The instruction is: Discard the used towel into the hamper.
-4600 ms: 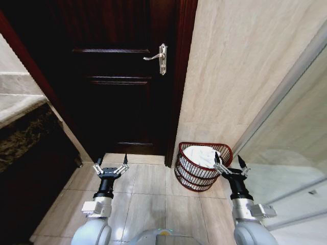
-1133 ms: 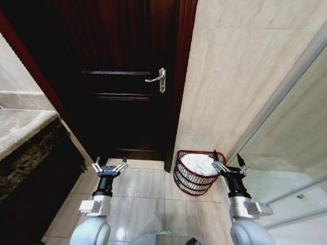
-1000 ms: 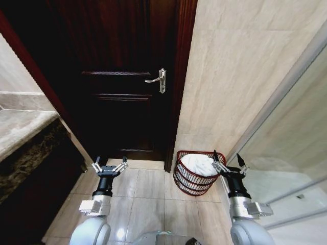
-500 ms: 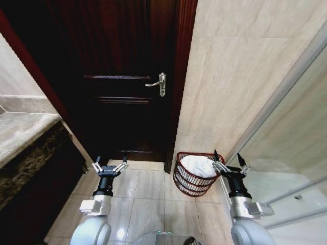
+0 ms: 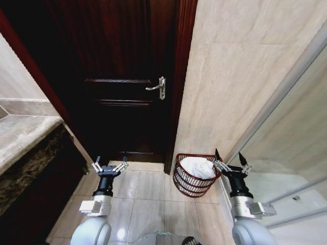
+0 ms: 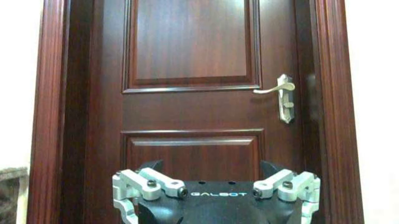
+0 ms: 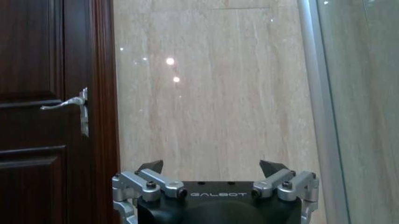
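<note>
Both grippers spread wide, nothing held. Left gripper [image 5: 109,166] at 7 o'clock in head view, over the floor tiles [image 5: 148,186], facing the dark wood door [image 5: 122,102]. Right gripper [image 5: 229,163] at 5 o'clock, just beside the hamper's right rim, not visibly touching. Hamper [image 5: 191,181]: red-brown ribbed basket on the floor at the marble wall [image 5: 240,76] by the door frame, white towel [image 5: 198,166] bunched inside, filling the top
</note>
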Robot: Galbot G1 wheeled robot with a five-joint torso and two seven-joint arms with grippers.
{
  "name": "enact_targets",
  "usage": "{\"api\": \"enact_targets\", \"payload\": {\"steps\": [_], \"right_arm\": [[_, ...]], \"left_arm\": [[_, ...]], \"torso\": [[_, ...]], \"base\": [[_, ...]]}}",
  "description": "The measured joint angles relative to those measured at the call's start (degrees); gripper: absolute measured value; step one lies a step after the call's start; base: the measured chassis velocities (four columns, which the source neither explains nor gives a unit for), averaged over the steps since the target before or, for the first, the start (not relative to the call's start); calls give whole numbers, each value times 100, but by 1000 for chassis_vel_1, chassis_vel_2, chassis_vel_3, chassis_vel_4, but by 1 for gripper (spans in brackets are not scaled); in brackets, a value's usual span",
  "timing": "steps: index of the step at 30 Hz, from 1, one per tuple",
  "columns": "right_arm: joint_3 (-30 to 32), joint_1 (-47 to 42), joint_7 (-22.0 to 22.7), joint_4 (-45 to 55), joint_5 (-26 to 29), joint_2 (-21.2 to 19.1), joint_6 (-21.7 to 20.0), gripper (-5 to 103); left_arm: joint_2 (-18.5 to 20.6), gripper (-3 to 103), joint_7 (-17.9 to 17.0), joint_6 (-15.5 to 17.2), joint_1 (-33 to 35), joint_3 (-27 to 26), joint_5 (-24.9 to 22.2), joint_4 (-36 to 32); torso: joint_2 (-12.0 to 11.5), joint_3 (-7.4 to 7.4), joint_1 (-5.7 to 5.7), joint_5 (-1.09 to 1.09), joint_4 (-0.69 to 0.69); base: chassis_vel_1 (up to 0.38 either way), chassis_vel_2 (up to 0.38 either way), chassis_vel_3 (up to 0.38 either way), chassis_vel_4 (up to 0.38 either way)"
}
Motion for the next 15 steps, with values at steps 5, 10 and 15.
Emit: {"api": "enact_targets", "payload": {"steps": [5,10,15], "right_arm": [[-6,-12,22,30,4,4,-5,100],[48,-7,27,46,37,-3,-28,100],[75,-17,27,64,61,-15,-35,100]], "left_arm": [[27,100,-1,0,1,-8,-2,-34],[8,100,-2,-8,19,1,4,-37],[3,100,-2,-29,34,0,6,-38]], "torso": [[111,61,48,0,0],[232,131,101,0,0],[325,186,139,0,0]], "base": [[0,0,0,0],[0,0,0,0],[0,0,0,0]]}}
